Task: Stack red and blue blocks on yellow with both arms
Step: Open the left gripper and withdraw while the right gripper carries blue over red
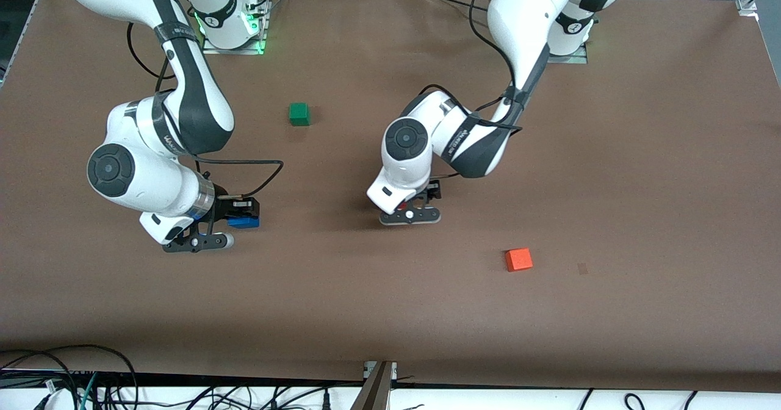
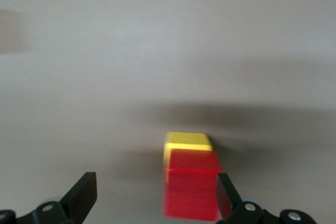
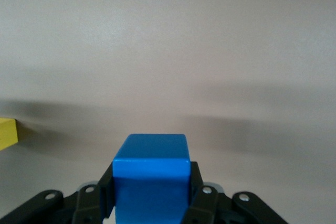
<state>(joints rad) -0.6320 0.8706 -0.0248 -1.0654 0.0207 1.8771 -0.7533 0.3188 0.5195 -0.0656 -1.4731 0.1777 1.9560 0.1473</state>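
Right gripper (image 3: pixel 149 203) clamped on small bright blue cube (image 3: pixel 151 174) above brown table (image 1: pixel 610 184), left gripper (image 2: pixel 152 200) spread wide, deep red cube (image 2: pixel 191 184) atop small yellow cube (image 2: pixel 188 141)

Red block (image 2: pixel 191 184): deep red cube, sitting on the yellow block (image 2: pixel 187 141), slightly offset so a strip of yellow top and side shows. One finger (image 2: pixel 227 196) of the open left pincer (image 2: pixel 155 196) is at its side, the other well clear.

Yellow block: bright yellow cube, flat on the table (image 1: pixel 610 172) near the middle, under the red block.

Blue block (image 3: pixel 151 179): bright blue cube, upright, clamped between the fingers of the right pincer (image 3: pixel 151 195), over the table toward the right arm's end.
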